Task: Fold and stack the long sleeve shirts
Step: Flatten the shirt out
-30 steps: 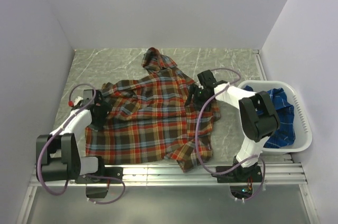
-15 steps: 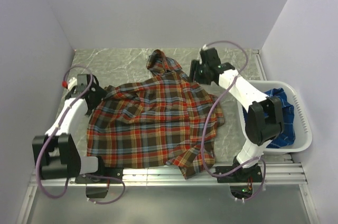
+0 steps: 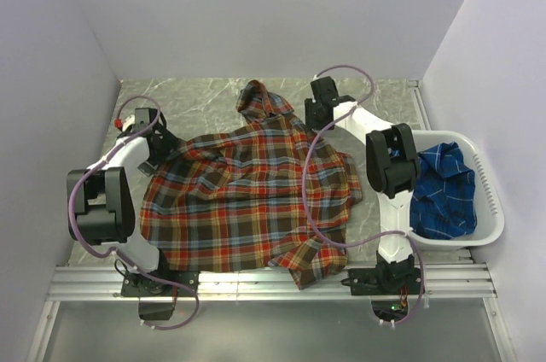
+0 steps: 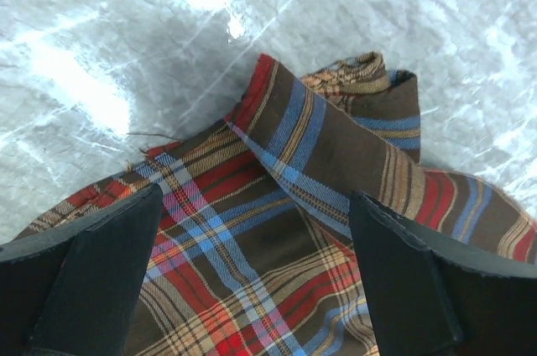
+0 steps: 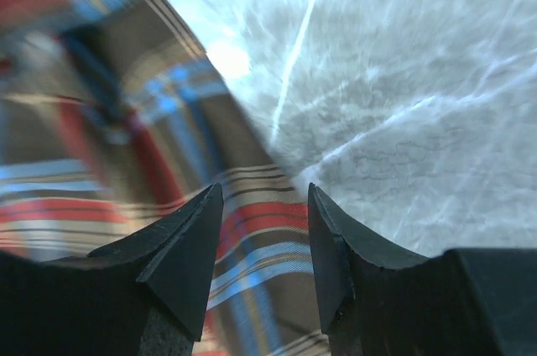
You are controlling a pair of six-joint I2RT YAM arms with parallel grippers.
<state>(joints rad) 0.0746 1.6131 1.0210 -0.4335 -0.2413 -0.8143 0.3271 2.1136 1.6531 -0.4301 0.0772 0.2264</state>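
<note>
The red-orange plaid long sleeve shirt (image 3: pixel 247 200) lies spread over the middle of the table, one part (image 3: pixel 260 102) reaching toward the back wall. My left gripper (image 3: pixel 160 145) hovers over the shirt's far left edge. In the left wrist view it (image 4: pixel 256 276) is wide open above a folded plaid edge (image 4: pixel 336 154), holding nothing. My right gripper (image 3: pixel 317 119) is at the shirt's far right shoulder. In the right wrist view its jaws (image 5: pixel 262 205) stand part open astride the cloth's edge (image 5: pixel 252 243). The blue plaid shirt (image 3: pixel 442 195) lies crumpled in the basket.
The white plastic basket (image 3: pixel 488 187) stands at the right, near the side wall. The marble tabletop (image 3: pixel 192 102) shows behind the shirt and left of it. Grey walls close in the left, back and right. A metal rail (image 3: pixel 273 281) runs along the near edge.
Both grippers have moved toward the back, and the shirt lies spread about as before. The right gripper's jaws have narrowed; the left stays wide open.
</note>
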